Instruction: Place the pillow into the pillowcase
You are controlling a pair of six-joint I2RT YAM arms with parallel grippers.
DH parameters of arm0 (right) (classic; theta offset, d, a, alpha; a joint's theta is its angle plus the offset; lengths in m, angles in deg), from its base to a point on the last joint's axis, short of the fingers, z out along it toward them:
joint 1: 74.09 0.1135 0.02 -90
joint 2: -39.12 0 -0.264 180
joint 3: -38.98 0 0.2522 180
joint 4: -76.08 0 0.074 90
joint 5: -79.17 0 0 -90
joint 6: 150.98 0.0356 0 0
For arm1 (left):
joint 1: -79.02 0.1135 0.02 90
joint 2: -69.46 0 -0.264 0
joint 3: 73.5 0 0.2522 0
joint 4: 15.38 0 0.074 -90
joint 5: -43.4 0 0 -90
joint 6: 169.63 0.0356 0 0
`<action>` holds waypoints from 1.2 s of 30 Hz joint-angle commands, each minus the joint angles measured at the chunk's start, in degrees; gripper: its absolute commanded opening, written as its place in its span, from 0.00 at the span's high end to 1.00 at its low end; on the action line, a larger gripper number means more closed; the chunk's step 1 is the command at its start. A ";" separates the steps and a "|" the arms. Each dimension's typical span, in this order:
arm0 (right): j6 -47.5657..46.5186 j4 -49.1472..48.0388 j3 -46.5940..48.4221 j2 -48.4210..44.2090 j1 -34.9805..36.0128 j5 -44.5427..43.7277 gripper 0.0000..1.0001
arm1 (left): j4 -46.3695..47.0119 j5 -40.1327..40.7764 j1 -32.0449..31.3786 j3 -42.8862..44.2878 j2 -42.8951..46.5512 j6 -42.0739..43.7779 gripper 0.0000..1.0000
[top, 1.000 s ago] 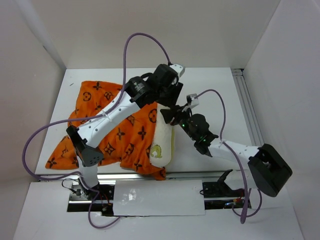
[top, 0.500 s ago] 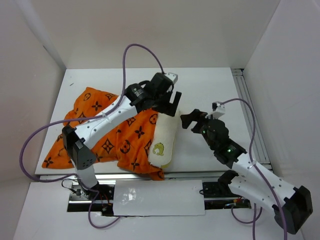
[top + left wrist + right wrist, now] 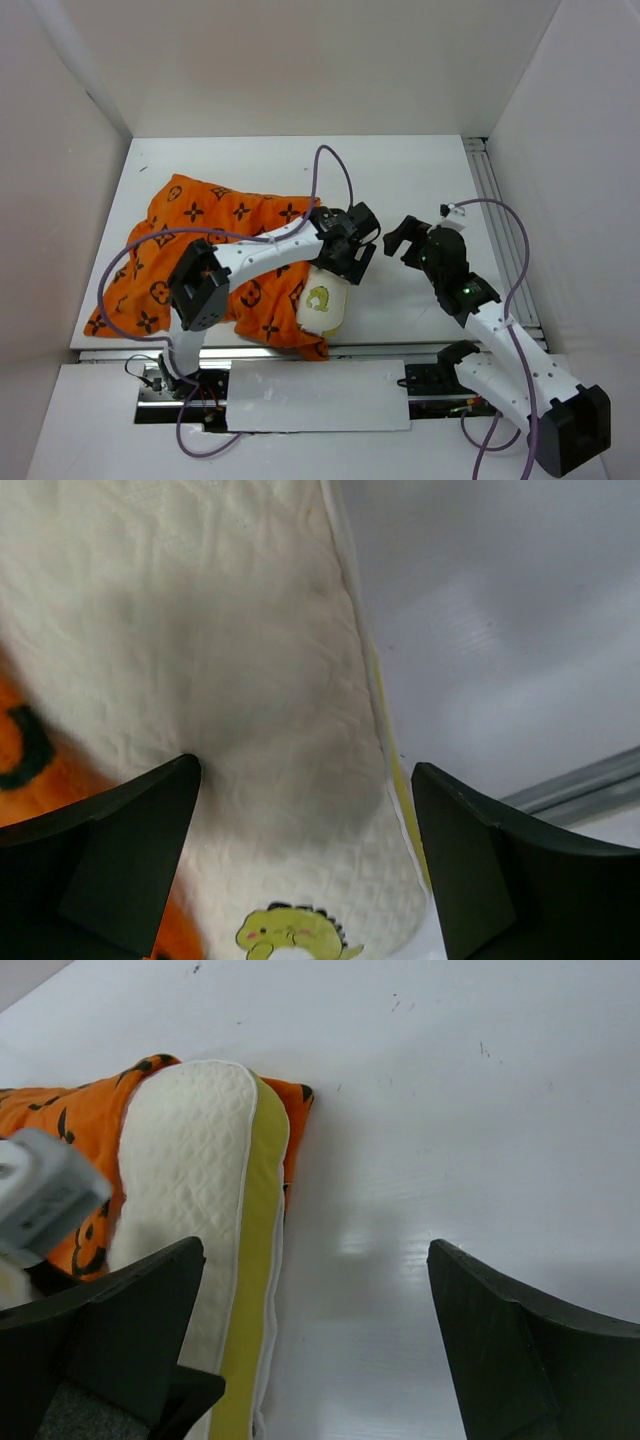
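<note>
pillow [image 3: 323, 300] on desk [image 3: 420, 170], touching pillowcase [image 3: 200, 215] right edge. left jaws released, spread over pillow. right jaws released, over bare desk near pillow.

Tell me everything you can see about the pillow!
The pillow is soft, cream-white and quilted, with a yellowish-green edge and a little green dinosaur printed near one end. It lies near the front edge of the white table, partly on the orange pillowcase, with one long side sticking out. The open left gripper hangs right above it.
</note>
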 commanded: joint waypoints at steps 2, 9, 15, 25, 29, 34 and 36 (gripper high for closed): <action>-1.80 -0.22 -1.08 -0.06 -2.29 5.50 0.00 | -1.25 0.74 0.08 2.18 -5.63 -3.49 0.00; -3.65 -1.37 -2.21 -0.06 -4.40 10.59 0.00 | -5.63 5.04 0.08 3.58 -11.17 -7.00 1.00; -4.18 -4.78 -3.45 1.34 -4.40 15.69 0.05 | -8.19 12.08 1.65 7.36 0.49 -8.77 1.00; -0.93 -20.25 -2.58 14.70 0.78 25.45 0.09 | -8.81 14.73 7.63 16.85 14.30 -1.83 1.00; 0.38 -23.94 2.07 23.13 6.66 24.66 0.01 | -8.81 14.73 8.16 15.72 15.63 -1.83 1.00; 3.29 -37.89 4.29 33.93 8.52 31.86 0.01 | -8.81 14.73 8.69 15.19 17.30 -1.83 1.00; 3.91 -40.73 6.13 35.45 9.14 32.66 0.01 | -8.81 14.11 9.22 14.67 19.58 -1.83 1.00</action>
